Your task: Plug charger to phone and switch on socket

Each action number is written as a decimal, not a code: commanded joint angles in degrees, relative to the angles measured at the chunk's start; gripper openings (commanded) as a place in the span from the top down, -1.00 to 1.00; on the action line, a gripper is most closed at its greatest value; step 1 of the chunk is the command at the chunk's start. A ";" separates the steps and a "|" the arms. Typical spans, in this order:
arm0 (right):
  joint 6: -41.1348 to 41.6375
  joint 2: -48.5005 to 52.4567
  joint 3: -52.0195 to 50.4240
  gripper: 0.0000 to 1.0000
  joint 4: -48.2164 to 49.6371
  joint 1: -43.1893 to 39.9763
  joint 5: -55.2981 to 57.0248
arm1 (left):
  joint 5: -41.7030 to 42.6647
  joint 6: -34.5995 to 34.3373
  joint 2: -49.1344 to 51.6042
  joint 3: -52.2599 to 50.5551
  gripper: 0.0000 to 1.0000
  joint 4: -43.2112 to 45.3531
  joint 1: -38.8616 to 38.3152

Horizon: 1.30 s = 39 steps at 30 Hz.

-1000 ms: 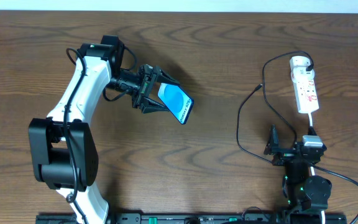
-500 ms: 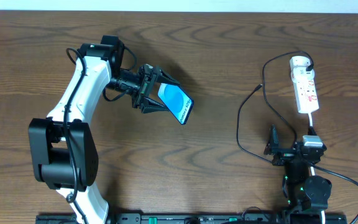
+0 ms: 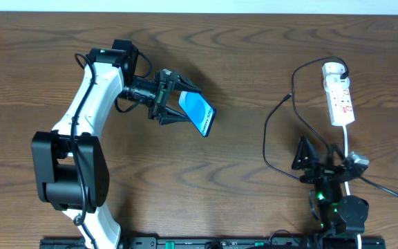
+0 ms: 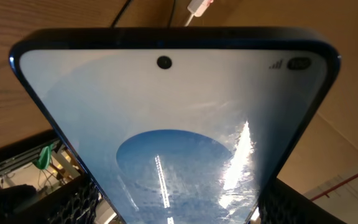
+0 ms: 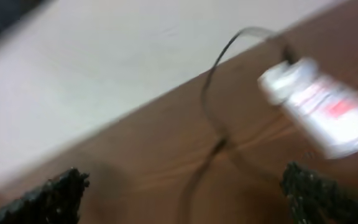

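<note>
Left wrist view is filled by the phone (image 4: 179,124), its glossy screen pinched across the long edges by the left gripper (image 3: 187,105), upper centre-left in the overhead frame. Rigid, light and slick, it probably wants a firm side grip that leaves the port end free. At lower right the right gripper (image 3: 316,160) stands spread and empty beside the charger (image 3: 266,138), a limp thin cable best taken just behind its plug tip, which I cannot locate. Farther up lies the socket (image 3: 338,93).
</note>
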 commanded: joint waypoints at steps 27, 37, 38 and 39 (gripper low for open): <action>-0.79 13.27 20.61 -0.99 -12.83 0.50 -19.04 | 3.13 1.42 -1.97 0.74 -0.47 -0.61 0.24; 1.75 35.71 43.82 -0.99 -23.43 1.33 -33.75 | 3.10 1.40 -1.97 0.74 -0.47 -0.61 0.22; 1.27 36.72 45.38 -0.99 -24.65 1.97 -33.73 | 3.10 1.40 -1.97 0.74 -0.47 -0.61 0.22; 0.72 37.81 47.15 -0.99 -26.23 2.93 -33.31 | 3.10 1.40 -1.97 0.74 -0.47 -0.61 0.22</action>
